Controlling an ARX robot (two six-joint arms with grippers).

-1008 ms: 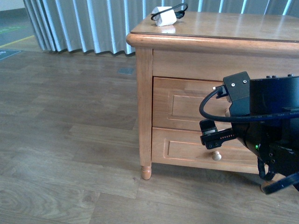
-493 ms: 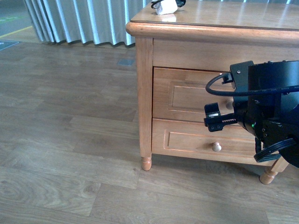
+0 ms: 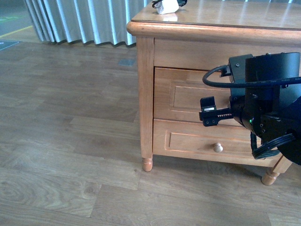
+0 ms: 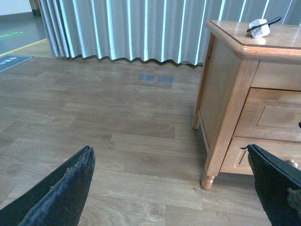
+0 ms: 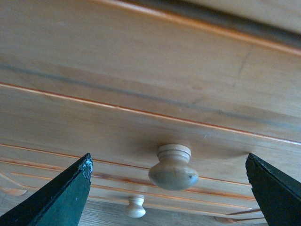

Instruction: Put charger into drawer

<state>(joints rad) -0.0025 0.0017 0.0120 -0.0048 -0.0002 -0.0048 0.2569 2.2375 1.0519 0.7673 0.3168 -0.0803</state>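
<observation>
The white charger (image 3: pixel 167 6) with its black looped cable lies on the cabinet top at the back left corner; it also shows in the left wrist view (image 4: pixel 259 28). The upper drawer (image 3: pixel 188 99) is shut. My right gripper (image 5: pixel 171 193) is open, close in front of the drawer's round pale knob (image 5: pixel 173 167), which sits between its fingertips (image 5: pixel 63 197) without touching them. In the front view my right arm (image 3: pixel 263 110) covers that knob. My left gripper (image 4: pixel 174 188) is open and empty above the floor, left of the cabinet.
The honey-coloured cabinet (image 3: pixel 146 108) stands on turned feet (image 3: pixel 147 165) on a wood-plank floor (image 3: pixel 66 141). The shorter bottom drawer has its own knob (image 3: pixel 217 148), also visible in the right wrist view (image 5: pixel 136 206). Grey curtains (image 4: pixel 127 28) hang behind.
My right arm has risen from the bottom drawer's level to the upper drawer and moved slightly left. The view has tilted down a little. The charger has not moved.
</observation>
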